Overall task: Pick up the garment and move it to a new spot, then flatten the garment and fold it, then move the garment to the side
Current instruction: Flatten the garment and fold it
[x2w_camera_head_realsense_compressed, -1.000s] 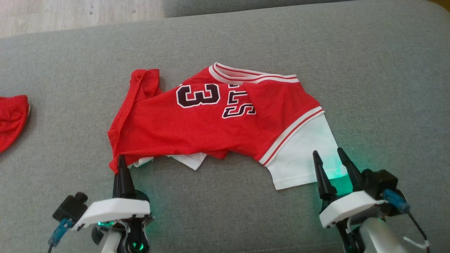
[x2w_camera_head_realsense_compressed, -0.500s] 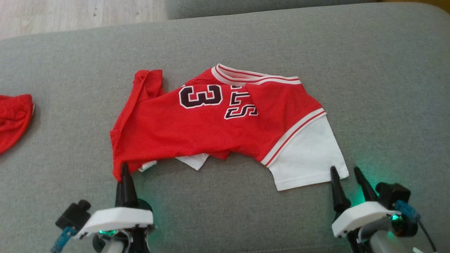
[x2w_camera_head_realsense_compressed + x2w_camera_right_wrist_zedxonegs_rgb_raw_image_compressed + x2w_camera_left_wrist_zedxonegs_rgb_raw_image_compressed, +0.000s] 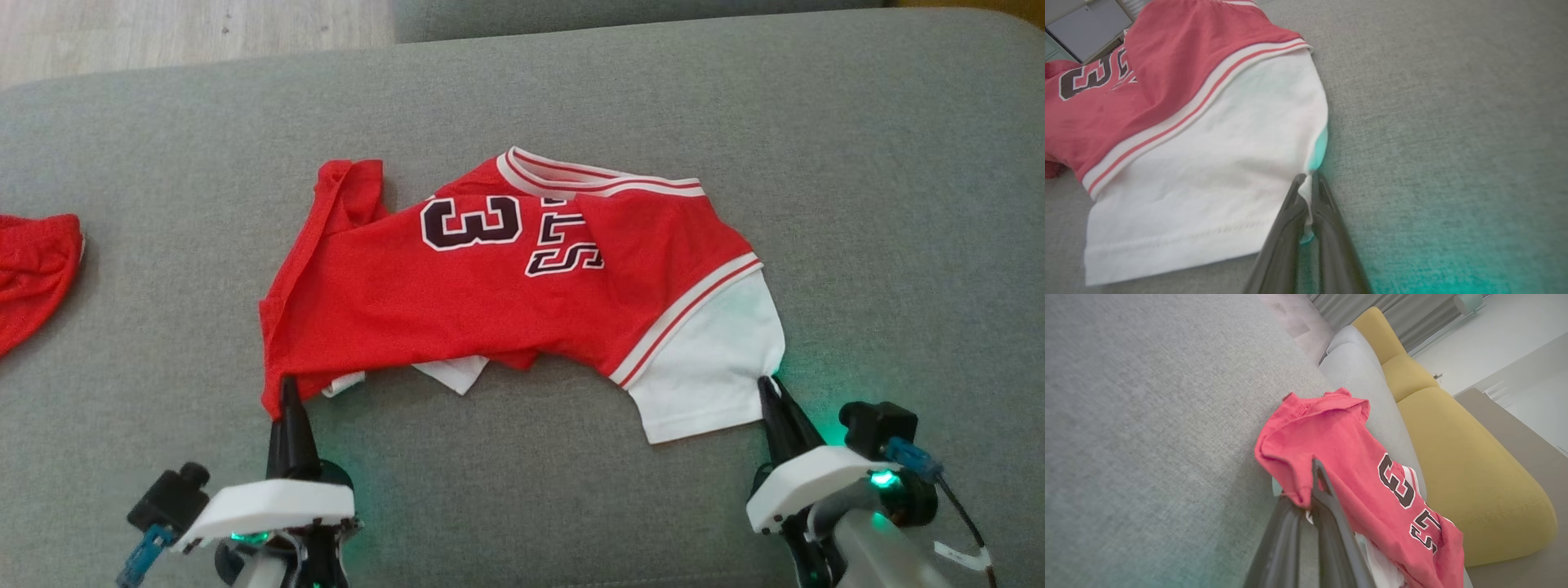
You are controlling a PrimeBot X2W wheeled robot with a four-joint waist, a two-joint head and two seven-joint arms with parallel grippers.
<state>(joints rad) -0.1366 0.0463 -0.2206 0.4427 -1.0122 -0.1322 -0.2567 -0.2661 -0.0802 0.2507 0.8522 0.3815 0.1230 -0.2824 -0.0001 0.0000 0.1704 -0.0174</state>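
Fingers of the left gripper [image 3: 287, 384] were pressed together on the near red corner of the garment [image 3: 457, 302], cloth bunched between their tips in the left wrist view. Those of the right gripper [image 3: 768, 384] were clamped too, pinching the outer edge of the white sleeve [image 3: 706, 367], which puckered where they met. The garment lay rumpled on the grey cushion [image 3: 571, 98], its number 3 [image 3: 472, 223] facing up, near the cushion's middle. Another red cloth [image 3: 33, 269] lay well apart at the left edge of the head view, and a yellow sofa [image 3: 1453, 449] stood beyond
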